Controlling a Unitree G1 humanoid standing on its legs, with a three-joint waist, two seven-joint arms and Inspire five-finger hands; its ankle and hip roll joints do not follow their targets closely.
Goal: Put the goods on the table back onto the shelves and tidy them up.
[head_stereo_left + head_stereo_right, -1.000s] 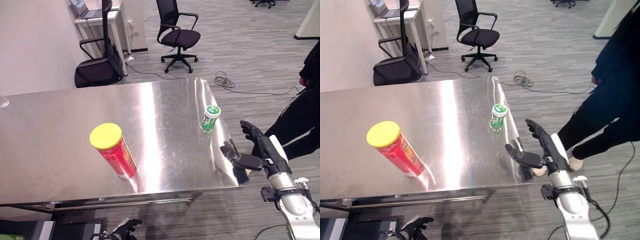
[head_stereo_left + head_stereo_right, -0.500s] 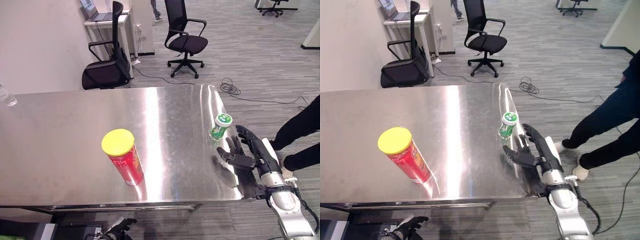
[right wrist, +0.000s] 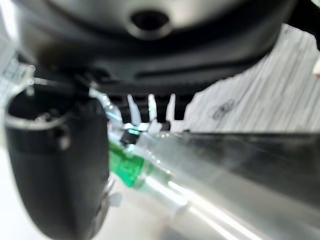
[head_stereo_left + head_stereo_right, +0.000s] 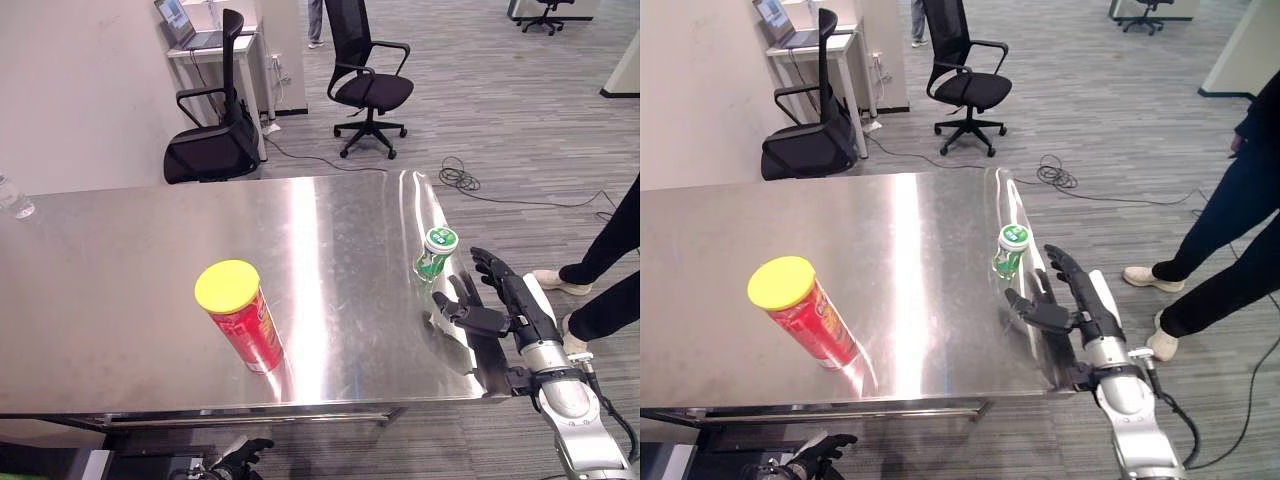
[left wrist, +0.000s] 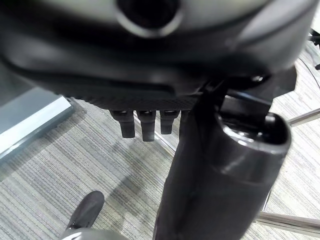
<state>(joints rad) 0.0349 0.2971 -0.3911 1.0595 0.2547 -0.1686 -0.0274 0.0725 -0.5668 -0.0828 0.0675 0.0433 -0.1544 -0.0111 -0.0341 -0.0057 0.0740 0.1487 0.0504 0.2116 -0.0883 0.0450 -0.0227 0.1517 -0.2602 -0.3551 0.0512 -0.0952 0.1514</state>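
Green-capped bottle (image 4: 435,252) just beside open right hand (image 4: 487,305)

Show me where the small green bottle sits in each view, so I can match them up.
Left eye view: small green bottle near the table's right edge.
Right eye view: right of centre.
Right wrist view: green blur past the fingers.
Left wrist view: floor, no bottle.
Shared landmark: the open right hand just beside it.

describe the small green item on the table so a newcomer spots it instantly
On the long stainless-steel table, look near its right end, just beyond the open right hand. The small green container with a white lid stands upright there, far shorter than the red cylindrical can with a yellow lid.
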